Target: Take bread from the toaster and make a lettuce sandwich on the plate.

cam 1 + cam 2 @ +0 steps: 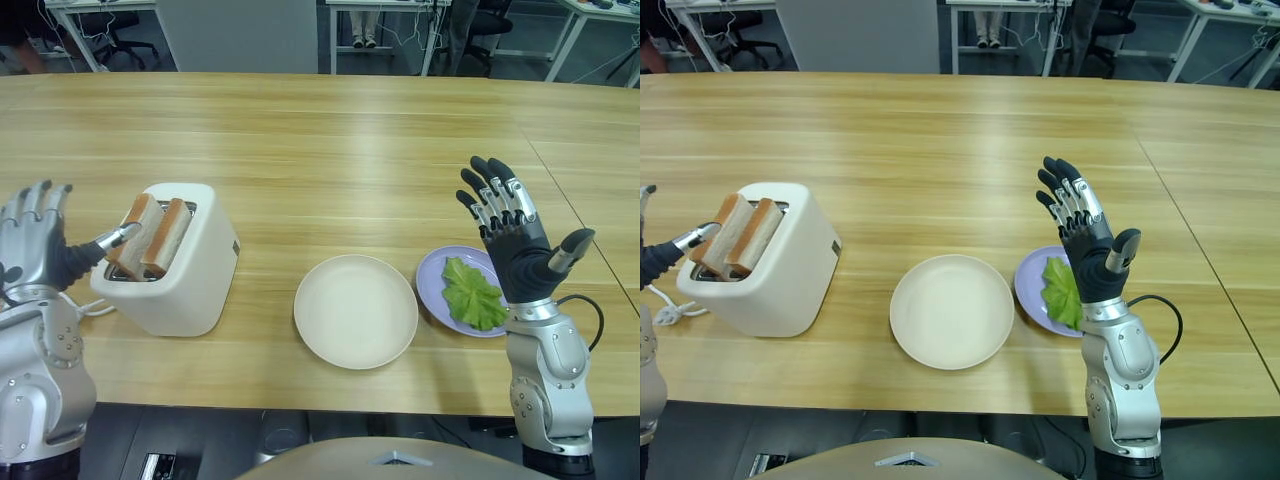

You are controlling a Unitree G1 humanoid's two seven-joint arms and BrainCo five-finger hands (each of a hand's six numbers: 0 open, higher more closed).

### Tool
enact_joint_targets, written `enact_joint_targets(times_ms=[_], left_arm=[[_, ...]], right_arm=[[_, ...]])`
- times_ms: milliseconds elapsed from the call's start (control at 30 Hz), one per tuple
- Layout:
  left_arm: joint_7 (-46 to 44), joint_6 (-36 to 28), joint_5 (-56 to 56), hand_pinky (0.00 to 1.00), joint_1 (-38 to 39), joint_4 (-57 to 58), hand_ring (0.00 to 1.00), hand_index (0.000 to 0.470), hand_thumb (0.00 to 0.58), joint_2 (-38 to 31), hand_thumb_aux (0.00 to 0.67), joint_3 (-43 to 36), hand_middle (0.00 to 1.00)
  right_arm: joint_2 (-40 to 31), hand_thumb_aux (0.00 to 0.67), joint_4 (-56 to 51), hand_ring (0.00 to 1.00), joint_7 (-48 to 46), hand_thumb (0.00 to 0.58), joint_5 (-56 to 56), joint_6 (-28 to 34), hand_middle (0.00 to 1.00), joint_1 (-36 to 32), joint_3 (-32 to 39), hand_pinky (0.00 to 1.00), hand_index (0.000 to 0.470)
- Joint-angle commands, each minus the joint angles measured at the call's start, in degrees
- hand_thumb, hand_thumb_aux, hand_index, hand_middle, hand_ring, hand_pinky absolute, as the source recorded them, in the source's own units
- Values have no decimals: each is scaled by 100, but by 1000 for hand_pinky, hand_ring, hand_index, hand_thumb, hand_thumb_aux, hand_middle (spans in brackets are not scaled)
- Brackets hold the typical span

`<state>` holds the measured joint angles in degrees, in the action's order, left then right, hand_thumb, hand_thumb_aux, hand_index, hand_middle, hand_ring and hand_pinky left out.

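A long wooden worktop [300,150] carries three containers in a loose row near its front edge. On the left stands a white toaster [180,275], turned at a slight angle, with a pale cord [97,308] trailing from its left side. Two bread slices [150,235] stand upright in its slots, side by side, with their browned crusts and upper halves rising above the top. In the middle sits the plate [355,310], round and cream-coloured, its inner surface bare. Just beside it to the right, and not quite touching it, is a smaller lavender dish [430,268] that holds a piece of ruffled green lettuce [472,293] lying flat. The left robot hand [35,235] is raised at the worktop's left edge next to the toaster, its fingers wide and pointing upward, gripping nothing. Its thumb reaches sideways, and the tip rests at the outer face of the nearer slice. The right robot hand [510,235] is held upright over the right side of the lavender dish, above the lettuce. Its fingers are stretched up and spread wide, its thumb juts out to the right, and it holds nothing.
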<state>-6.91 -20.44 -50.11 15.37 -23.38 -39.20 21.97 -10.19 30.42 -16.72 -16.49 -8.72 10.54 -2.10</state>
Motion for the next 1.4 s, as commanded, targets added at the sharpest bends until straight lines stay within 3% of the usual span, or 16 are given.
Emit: enact_joint_targets(times_ms=[33, 367, 433, 500, 533, 567, 600, 667, 700, 733, 833, 1233, 1333, 1400], left_arm=[[-212, -115, -111, 0, 73, 93, 0, 0, 0, 51, 0, -162, 0], [-387, -267, -425, 0, 128, 381, 0, 5, 14, -15, 8, -474, 0], [-385, -285, -452, 0, 118, 468, 0, 51, 120, -8, 74, -523, 0], [-389, -288, -465, 0, 113, 526, 0, 81, 187, 17, 118, -585, 0], [-386, -279, -453, 0, 106, 538, 0, 124, 271, 34, 181, -609, 0], [-371, -274, -435, 0, 84, 553, 0, 124, 271, 55, 181, -634, 0], [-358, -282, -433, 0, 71, 558, 0, 260, 470, 66, 378, -656, 0], [-318, -277, -373, 0, 38, 547, 0, 303, 512, 102, 441, -675, 0], [-306, -267, -329, 0, 12, 550, 0, 388, 566, 123, 565, -680, 0], [-297, -257, -293, 0, -14, 555, 0, 433, 578, 145, 631, -688, 0], [-266, -198, -75, 0, -109, 620, 0, 460, 580, 261, 670, -684, 0], [309, 258, 1233, 0, -424, 455, 0, 460, 580, 977, 670, -220, 0], [522, 469, 1663, 0, -569, 286, 0, 460, 580, 1124, 670, 92, 0], [651, 603, 1919, 200, -661, 168, 200, 460, 580, 1209, 670, 299, 200]], right_arm=[[-85, 0, -18, 0, -42, 0, 9, 8, 0, 29, -96, 0, 0], [-196, 0, 87, 0, -75, 0, -33, 16, 0, 123, -148, 0, 0], [-213, 0, 106, 0, -92, 0, -46, 26, 0, 134, -150, 0, 0], [-237, 0, 138, 0, -109, 0, -62, 38, 0, 155, -150, 0, 0], [-247, 0, 155, 0, -117, 0, -67, 47, 0, 163, -149, 0, 0], [-254, 0, 165, 0, -125, 0, -68, 53, 0, 171, -146, 0, 0], [-262, 0, 171, 0, -133, 0, -71, 58, 0, 175, -143, 0, 0], [-284, 0, 185, 0, -149, 0, -81, 69, 0, 188, -139, 0, 0], [-294, 0, 190, 0, -154, 0, -84, 74, 0, 196, -136, 0, 0], [-301, 0, 197, 0, -158, 0, -86, 74, 0, 211, -133, 0, 0], [-323, 0, 226, 0, -185, 0, -81, 78, 0, 254, -112, 0, 0], [-463, 0, 227, 0, -302, 0, 66, 67, 0, 285, -101, 0, 0], [-913, 0, -201, 0, -280, 0, 1253, -436, 0, 160, -158, 0, 0], [-1487, 0, -766, 0, 99, 0, 2827, -1125, 0, -5, -207, 0, 0]])
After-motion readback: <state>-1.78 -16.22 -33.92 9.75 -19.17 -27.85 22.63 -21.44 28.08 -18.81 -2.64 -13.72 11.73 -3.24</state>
